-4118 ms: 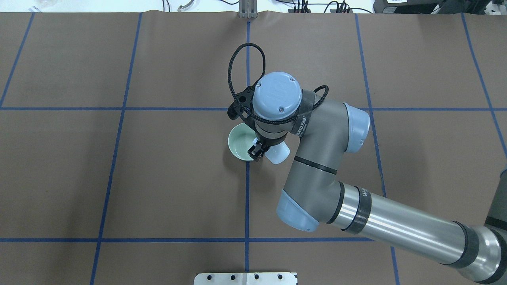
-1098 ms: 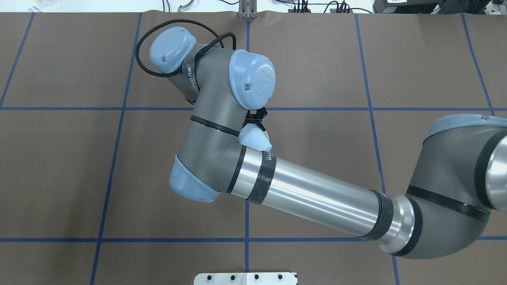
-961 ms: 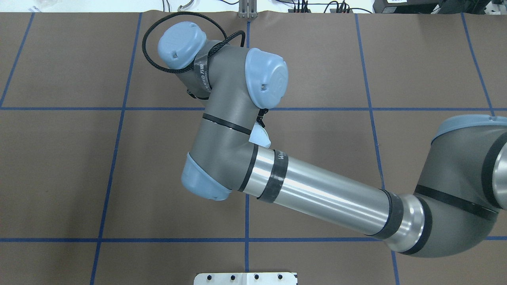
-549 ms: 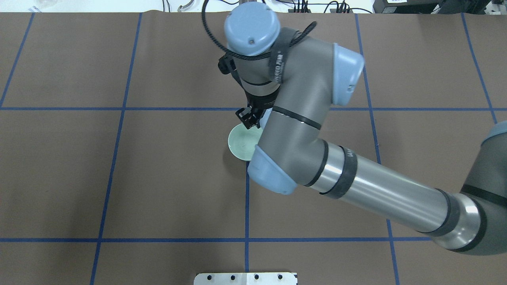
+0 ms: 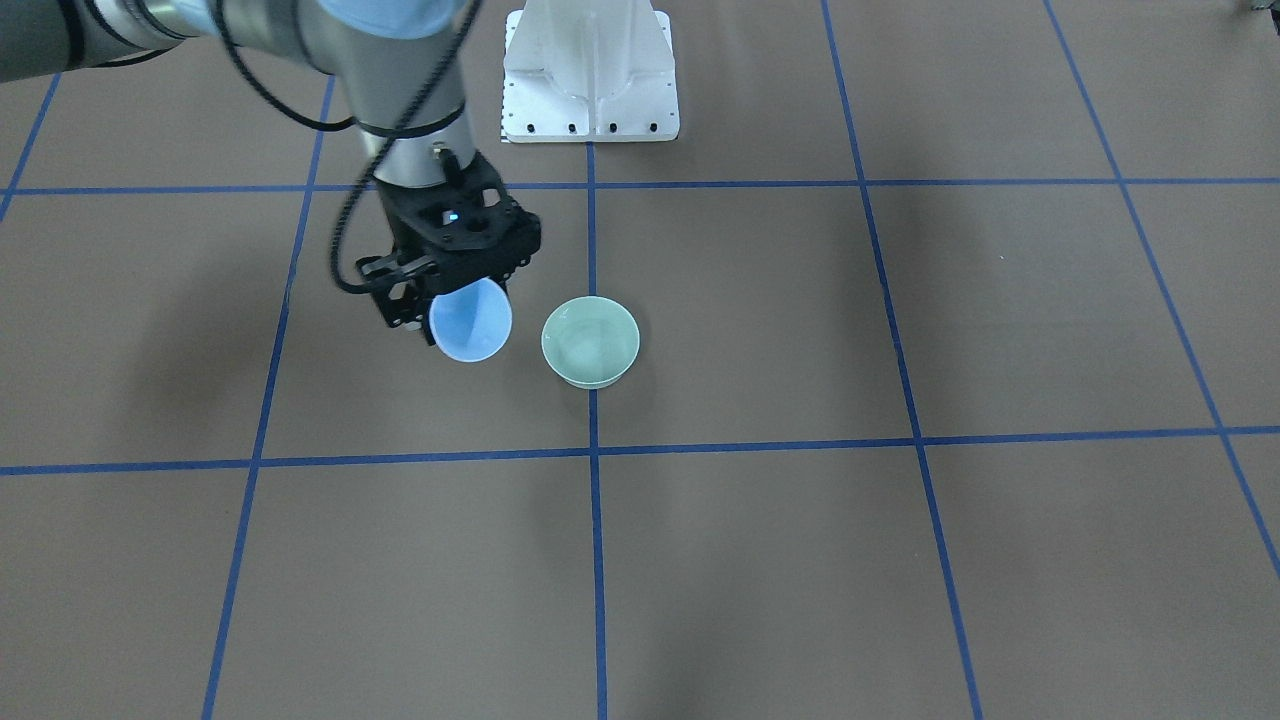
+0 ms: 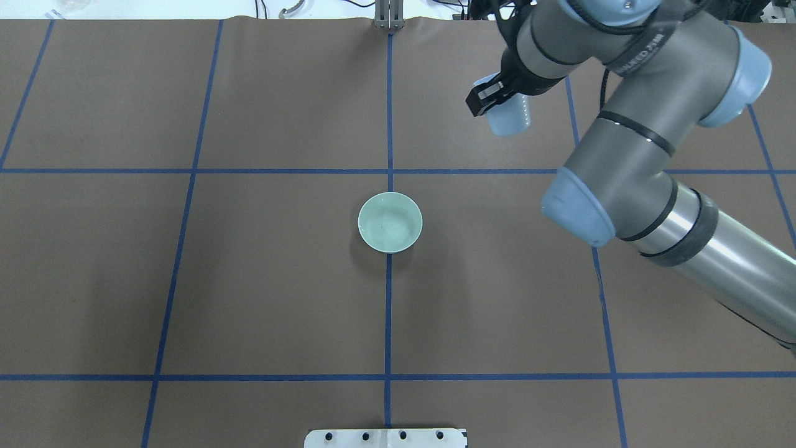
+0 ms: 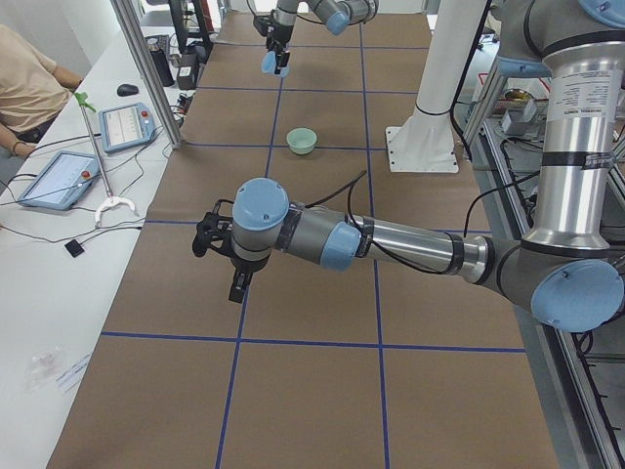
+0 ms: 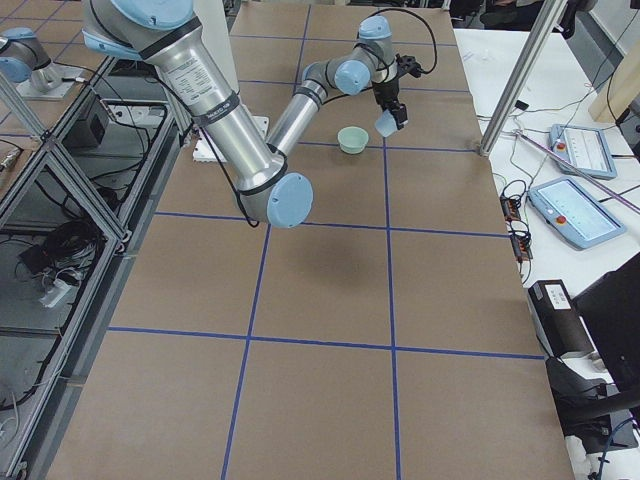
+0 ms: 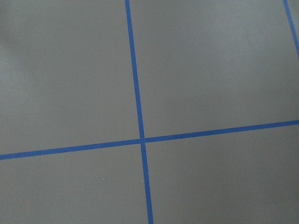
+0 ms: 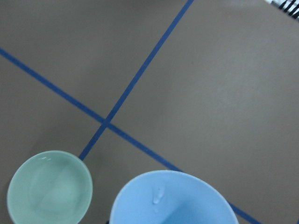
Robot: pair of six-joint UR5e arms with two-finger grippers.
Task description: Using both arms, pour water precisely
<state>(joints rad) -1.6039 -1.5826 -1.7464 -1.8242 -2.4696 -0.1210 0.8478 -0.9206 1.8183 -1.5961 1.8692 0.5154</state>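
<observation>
One cup (image 5: 470, 322) is pinched in my right gripper (image 5: 434, 302), lifted and tipped, just beside the bowl (image 5: 590, 341) on its right-arm side and not over it. Only droplets (image 10: 158, 196) show inside the cup, and the bowl looks to hold water, so I judge the pour finished. Next I should level the cup and set it down clear of the bowl. My left gripper (image 7: 237, 281) hangs well apart from the bowl; I cannot tell how its jaws stand.

A glossy, glaze-like sheen is shown by the pale-green round bowl (image 6: 390, 222); the light-blue cup (image 5: 470, 320) is seen as smooth plastic, the brown table covering (image 6: 249, 298) as matt and paper-like, the right arm (image 6: 734, 274) as partly polished metal
</observation>
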